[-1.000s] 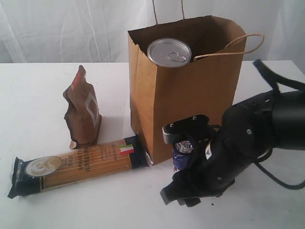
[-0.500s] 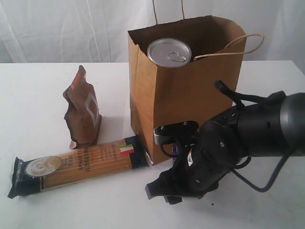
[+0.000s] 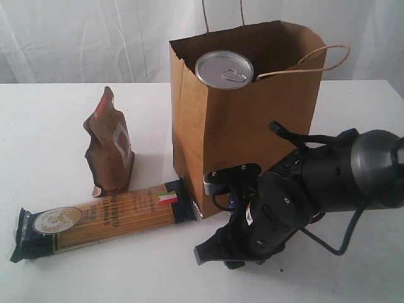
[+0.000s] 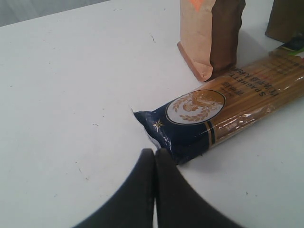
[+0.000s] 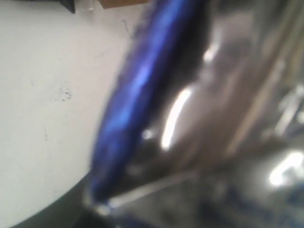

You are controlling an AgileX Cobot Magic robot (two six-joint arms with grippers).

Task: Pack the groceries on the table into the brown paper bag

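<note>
The brown paper bag [image 3: 252, 126] stands upright at mid-table with a silver pull-tab can [image 3: 224, 69] showing at its rim. At the bag's front, my right gripper [image 3: 235, 208] is low over the small shiny blue packet [image 3: 233, 201], which fills the blurred right wrist view [image 5: 142, 95]; its jaws are hidden. A brown pouch [image 3: 110, 145] stands left of the bag, and the spaghetti packet [image 3: 104, 221] lies in front of it. In the left wrist view my left gripper [image 4: 154, 156] is shut and empty, its tips beside the spaghetti packet's [image 4: 223, 109] dark end.
The white table [image 3: 50, 126] spreads wide to the left and in front. A white curtain hangs behind. The pouch [image 4: 211, 33] and a corner of the bag [image 4: 287, 19] stand beyond the packet in the left wrist view.
My right arm has swung left and lower at the bag's front, now covering most of the blue packet. The bag, pouch and spaghetti have not moved.
</note>
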